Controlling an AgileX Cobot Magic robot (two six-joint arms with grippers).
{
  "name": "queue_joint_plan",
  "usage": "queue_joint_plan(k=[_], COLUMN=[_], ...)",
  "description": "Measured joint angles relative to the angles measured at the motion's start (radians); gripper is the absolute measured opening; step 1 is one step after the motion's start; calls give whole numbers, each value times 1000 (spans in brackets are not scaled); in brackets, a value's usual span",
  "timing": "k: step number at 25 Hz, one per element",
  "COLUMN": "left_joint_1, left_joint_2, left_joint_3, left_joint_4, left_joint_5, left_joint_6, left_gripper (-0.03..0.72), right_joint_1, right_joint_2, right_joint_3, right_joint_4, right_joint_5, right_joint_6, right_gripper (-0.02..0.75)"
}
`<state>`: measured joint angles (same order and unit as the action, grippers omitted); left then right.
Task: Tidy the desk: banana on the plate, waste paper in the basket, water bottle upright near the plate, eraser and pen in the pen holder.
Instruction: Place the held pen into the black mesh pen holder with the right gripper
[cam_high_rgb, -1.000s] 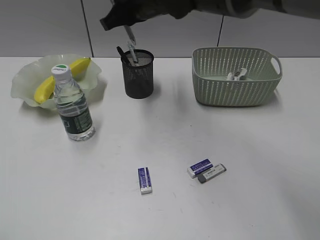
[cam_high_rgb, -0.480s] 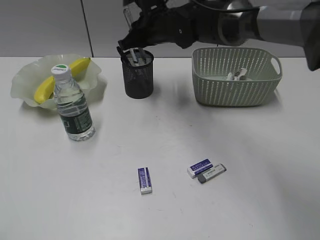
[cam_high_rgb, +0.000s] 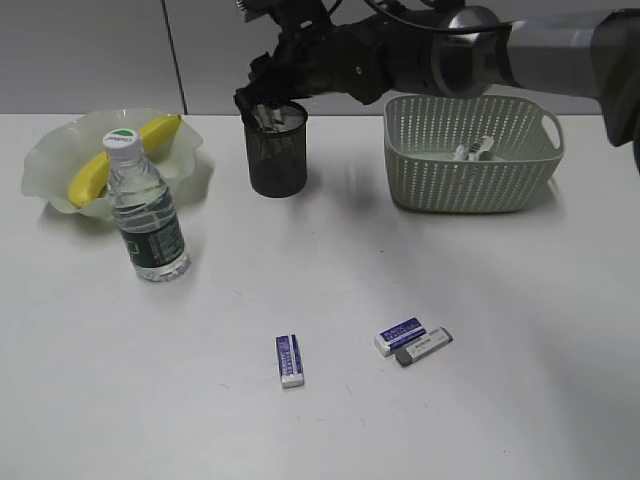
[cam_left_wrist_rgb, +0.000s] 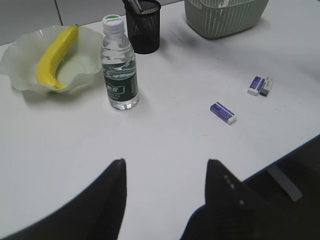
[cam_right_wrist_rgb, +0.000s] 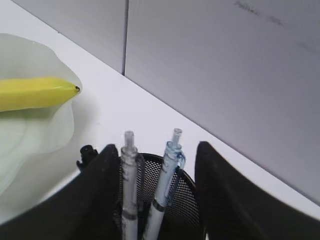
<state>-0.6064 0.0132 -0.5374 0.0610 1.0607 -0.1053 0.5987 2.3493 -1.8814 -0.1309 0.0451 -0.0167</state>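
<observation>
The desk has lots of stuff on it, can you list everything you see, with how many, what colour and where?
banana: one, yellow, lying in the plate.
plate: one, pale green, wavy rim, far left.
water bottle: one, clear with dark green label and white cap, upright in front of the plate.
pen holder: one, black mesh, back middle.
pens: two clear ones show, standing in the pen holder.
basket: one, pale green, back right.
waste paper: one white scrap, inside the basket.
erasers: three, white with blue or grey sleeves, front of the desk.
right tool: black, open, around the pens.
left tool: black, open, above the desk's near edge.
</observation>
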Motion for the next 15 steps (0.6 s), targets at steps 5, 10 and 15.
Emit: queue_joint_plan(k=[5,10,15], left_joint_1=[0,0,0], left_joint_2=[0,0,0], left_joint_3=[0,0,0], left_joint_4=[0,0,0], left_joint_5=[0,0,0], left_joint_6=[0,0,0], left_gripper=[381,381,381], right_joint_1=[0,0,0], right_joint_2=[-30,-125,-241], right_joint_3=[0,0,0], right_joint_4=[0,22,72], right_joint_5=[84,335,667], right_joint_6=[0,1,1], right_gripper=[426,426,426])
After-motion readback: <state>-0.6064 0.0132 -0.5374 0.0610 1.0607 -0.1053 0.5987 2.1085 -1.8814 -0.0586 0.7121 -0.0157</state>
